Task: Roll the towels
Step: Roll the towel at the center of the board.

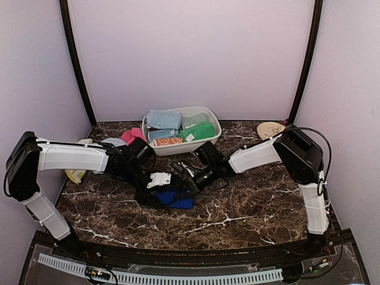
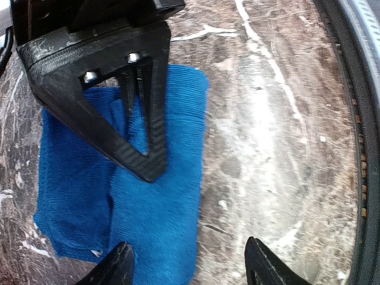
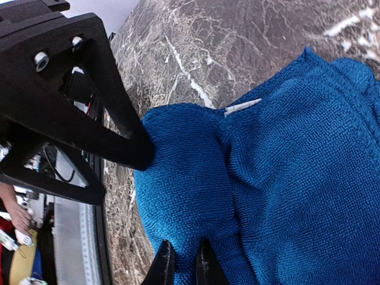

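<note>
A royal blue towel [image 1: 178, 200] lies folded on the dark marble table, between the two arms. It fills the lower right of the right wrist view [image 3: 285, 178] and the left half of the left wrist view [image 2: 160, 225]. My left gripper [image 2: 193, 267] is open, low over the towel's edge, with one finger over the cloth and one over bare table; from above it is at the towel's left [image 1: 155, 195]. My right gripper [image 3: 184, 268] is shut on a fold of the towel; from above it is over the towel's top [image 1: 187, 187]. Its fingers [image 2: 145, 148] press on the cloth in the left wrist view.
A white oval tub [image 1: 209, 113] at the back holds pale blue, green and orange-red cloths. A pink towel [image 1: 132, 135], a grey one [image 1: 113, 141] and a yellowish cloth [image 1: 77, 175] lie at back left. A tan plate [image 1: 270, 129] sits at back right.
</note>
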`<state>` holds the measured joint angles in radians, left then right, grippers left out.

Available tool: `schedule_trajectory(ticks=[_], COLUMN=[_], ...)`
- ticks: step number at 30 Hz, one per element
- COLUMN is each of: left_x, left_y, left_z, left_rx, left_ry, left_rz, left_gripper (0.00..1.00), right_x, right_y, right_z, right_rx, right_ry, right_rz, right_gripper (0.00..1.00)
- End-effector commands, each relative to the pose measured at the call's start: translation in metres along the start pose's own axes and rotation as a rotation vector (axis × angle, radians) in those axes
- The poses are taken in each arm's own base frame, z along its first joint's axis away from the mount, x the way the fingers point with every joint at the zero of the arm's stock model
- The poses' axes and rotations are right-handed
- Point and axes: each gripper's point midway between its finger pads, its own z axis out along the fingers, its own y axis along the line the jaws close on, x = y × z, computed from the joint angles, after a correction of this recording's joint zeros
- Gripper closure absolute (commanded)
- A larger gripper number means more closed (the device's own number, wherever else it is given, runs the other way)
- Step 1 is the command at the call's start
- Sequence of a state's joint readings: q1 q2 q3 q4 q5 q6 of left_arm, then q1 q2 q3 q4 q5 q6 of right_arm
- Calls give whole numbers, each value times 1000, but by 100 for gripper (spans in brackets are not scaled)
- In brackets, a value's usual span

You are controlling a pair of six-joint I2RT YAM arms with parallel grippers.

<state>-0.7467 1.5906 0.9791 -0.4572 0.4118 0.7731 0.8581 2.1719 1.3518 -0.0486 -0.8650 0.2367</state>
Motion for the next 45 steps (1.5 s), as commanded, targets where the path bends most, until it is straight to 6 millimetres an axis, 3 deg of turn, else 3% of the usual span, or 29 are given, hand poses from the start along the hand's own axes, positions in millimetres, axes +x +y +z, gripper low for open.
schedule_trajectory(ticks=[1, 7, 11, 13, 15, 18, 24, 31, 33, 34, 37, 39, 40, 42, 45], left_x=[-8, 11, 24, 25, 25, 24, 22, 15, 15, 16, 21, 30, 34, 36, 33], left_y=[17, 18, 10, 4, 3, -8, -20, -44, -47, -50, -48, -42, -38, -33, -30], left_z=[9, 29, 39, 40, 38, 35, 33, 17, 16, 15, 20, 30, 35, 44, 52], left_rx=[-94, -94, -36, 41, 112, 244, 414, 577, 600, 616, 617, 568, 542, 517, 525], left_ry=[30, 92, 116, 94, 69, 40, 39, 33, 42, 50, 92, 142, 169, 196, 210], left_rz=[76, 60, 21, -34, -96, -175, -265, -354, -374, -381, -408, -404, -399, -399, -418], left_gripper=[37, 52, 73, 80, 83, 83, 85, 83, 81, 81, 81, 81, 81, 81, 81], right_x=[28, 27, 18, 11, 0, -24, -24, -1, -3, -6, -16, -18, -16, -13, -7], right_y=[-11, -12, -10, -8, -7, -4, -7, 2, 18, 25, 37, 26, 22, 33, 55], right_z=[12, 12, 8, 3, -6, -26, -60, -114, -135, -147, -190, -226, -234, -224, -187], right_rx=[-21, -23, -8, 6, 55, 140, 315, 604, 685, 720, 845, 971, 977, 861, 769], right_ry=[77, 74, 43, 5, -63, -217, -337, -414, -475, -521, -692, -810, -849, -840, -692], right_rz=[211, 249, 224, 198, 143, 58, -52, -269, -352, -378, -383, -228, -176, -237, -449], right_gripper=[100, 100, 100, 94, 83, 77, 67, 57, 34, 4, 0, 0, 0, 0, 0])
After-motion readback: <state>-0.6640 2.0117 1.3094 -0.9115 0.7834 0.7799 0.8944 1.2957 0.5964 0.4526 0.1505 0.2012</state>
